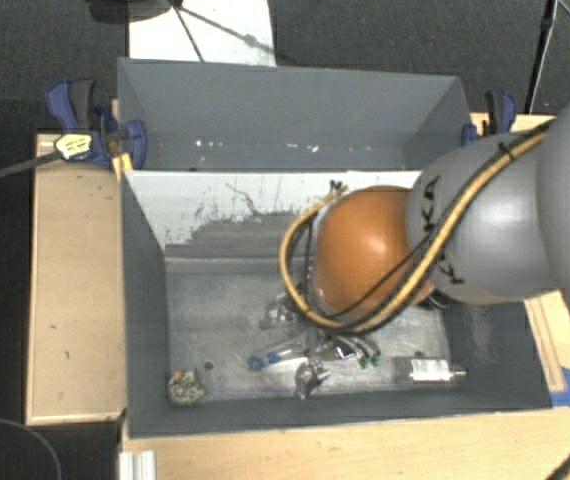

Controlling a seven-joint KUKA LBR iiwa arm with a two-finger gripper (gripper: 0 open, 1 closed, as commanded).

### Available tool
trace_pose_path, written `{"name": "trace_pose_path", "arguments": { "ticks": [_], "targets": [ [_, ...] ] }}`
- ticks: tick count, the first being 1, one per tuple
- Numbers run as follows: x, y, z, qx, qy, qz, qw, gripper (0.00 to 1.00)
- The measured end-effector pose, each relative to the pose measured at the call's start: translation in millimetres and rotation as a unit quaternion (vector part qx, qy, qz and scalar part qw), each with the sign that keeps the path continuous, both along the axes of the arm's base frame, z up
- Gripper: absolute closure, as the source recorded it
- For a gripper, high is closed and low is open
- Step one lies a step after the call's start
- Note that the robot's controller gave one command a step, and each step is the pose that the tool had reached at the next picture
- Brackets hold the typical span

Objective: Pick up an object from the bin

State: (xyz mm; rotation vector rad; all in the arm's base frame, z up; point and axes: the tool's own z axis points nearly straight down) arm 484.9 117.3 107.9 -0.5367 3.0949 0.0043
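Observation:
My gripper (312, 370) pokes out below the orange dome, low over the bin's floor near the front middle. Right beside it on the left lies a small thin thing with a blue end (265, 359). A few small green bits (367, 359) lie close on its right. Whether anything is in the gripper is hidden by the dome. Further right, a short white and clear tube-like thing (431, 370) rests on the floor, apart from the gripper.
A mottled grey-green lump (186, 388) sits in the front left corner. The arm and its dome cover the bin's right and middle. The bin's walls rise steeply on the left and at the back.

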Motion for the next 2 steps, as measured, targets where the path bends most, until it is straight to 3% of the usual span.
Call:
{"name": "trace_pose_path", "arguments": {
  "ticks": [1,2],
  "targets": [
    [23.8,-35,-36,0.0,-0.0007,-0.176,0.9844,0.0],
    [34.6,-79,-35,0.001,-0.0041,-0.184,0.9829,0.0]
  ]
}}
